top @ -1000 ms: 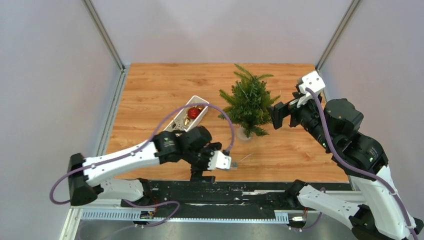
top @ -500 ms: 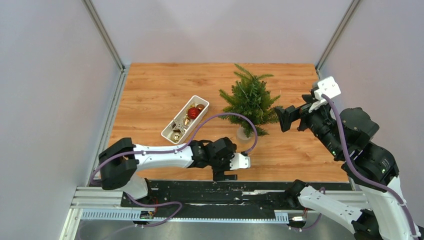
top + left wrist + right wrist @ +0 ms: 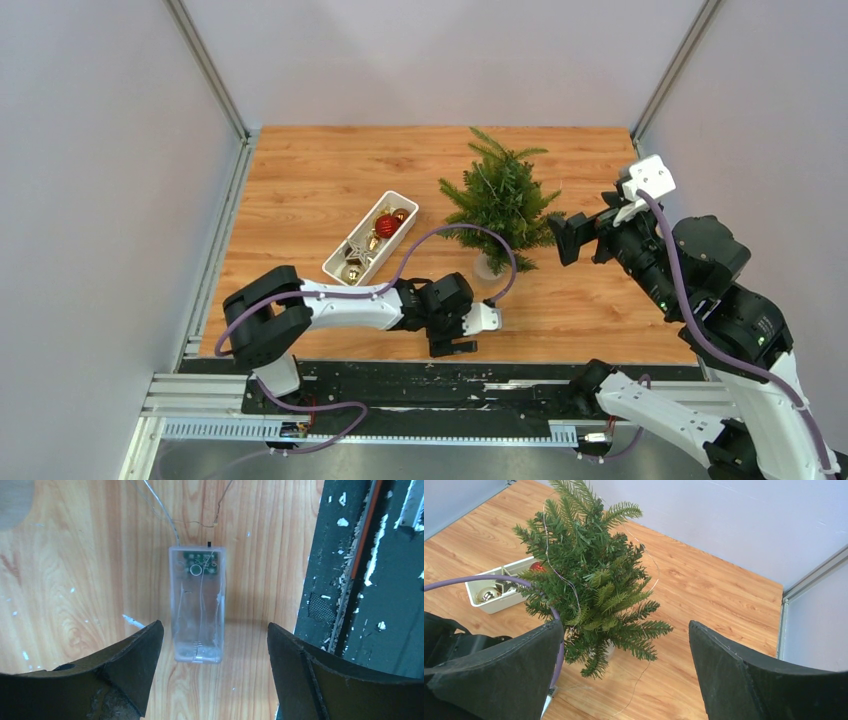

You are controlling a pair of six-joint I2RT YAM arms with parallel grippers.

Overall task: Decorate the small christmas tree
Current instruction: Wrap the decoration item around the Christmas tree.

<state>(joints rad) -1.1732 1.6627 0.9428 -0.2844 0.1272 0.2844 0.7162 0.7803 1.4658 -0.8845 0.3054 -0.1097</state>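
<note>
Left wrist view: the left gripper (image 3: 215, 630) hangs wide open around a clear battery box (image 3: 197, 605) lying flat on the wooden table (image 3: 75, 555), with a gap on either side. The small christmas tree (image 3: 500, 205) stands upright mid-table, right of the white tray (image 3: 335, 262) of baubles (image 3: 388, 225). The right gripper (image 3: 556, 232), wide open and empty, sits just beside its branches.

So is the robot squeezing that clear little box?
No, the clear box lies on the table, with gaps either side inside the open left gripper.
</note>
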